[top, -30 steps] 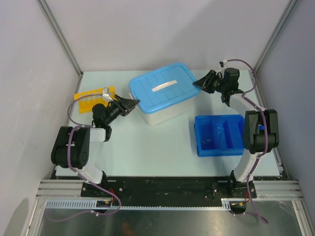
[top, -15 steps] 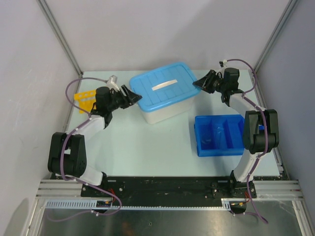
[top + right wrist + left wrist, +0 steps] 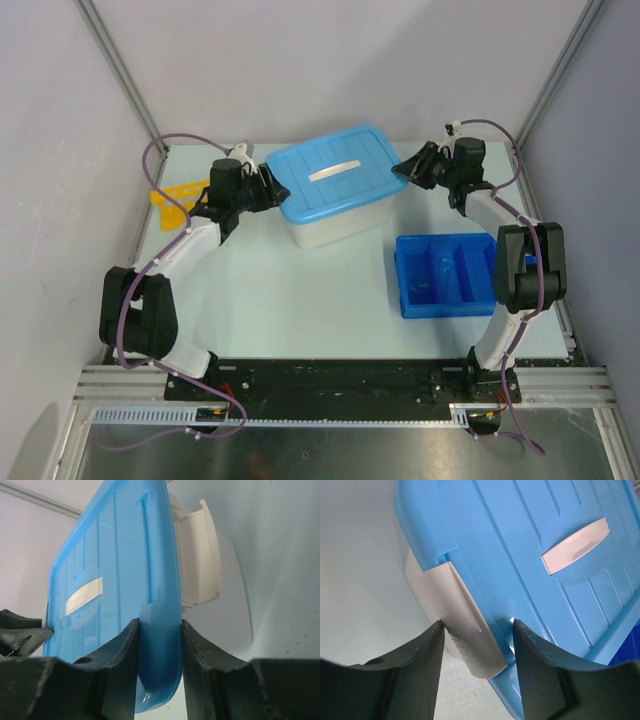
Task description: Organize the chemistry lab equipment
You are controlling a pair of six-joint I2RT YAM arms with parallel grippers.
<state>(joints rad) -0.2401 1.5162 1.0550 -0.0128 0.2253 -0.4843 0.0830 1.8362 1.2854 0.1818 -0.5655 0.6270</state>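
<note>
The yellow holed tube rack (image 3: 178,196) lies at the back left, partly hidden by my left arm. The brush, clear tubes, pale blue piece and amber piece are out of view. My left gripper (image 3: 267,189) is part shut on the left end of the big tub. In the left wrist view (image 3: 477,626) its fingers straddle the white latch (image 3: 465,630) and the blue lid's (image 3: 530,535) edge. My right gripper (image 3: 401,170) is shut on the lid's right edge. In the right wrist view (image 3: 159,625) both pads press the blue rim (image 3: 160,670).
The white tub (image 3: 330,232) with its blue lid (image 3: 335,175) stands at the back middle. Its right latch (image 3: 197,565) is flipped open. The blue divided tray (image 3: 403,275) sits at the right, near my right arm. Walls close in on three sides.
My left arm has swung a little to the back, its gripper turning at the lid's left end. More of the yellow rack is hidden. The right arm has not moved.
</note>
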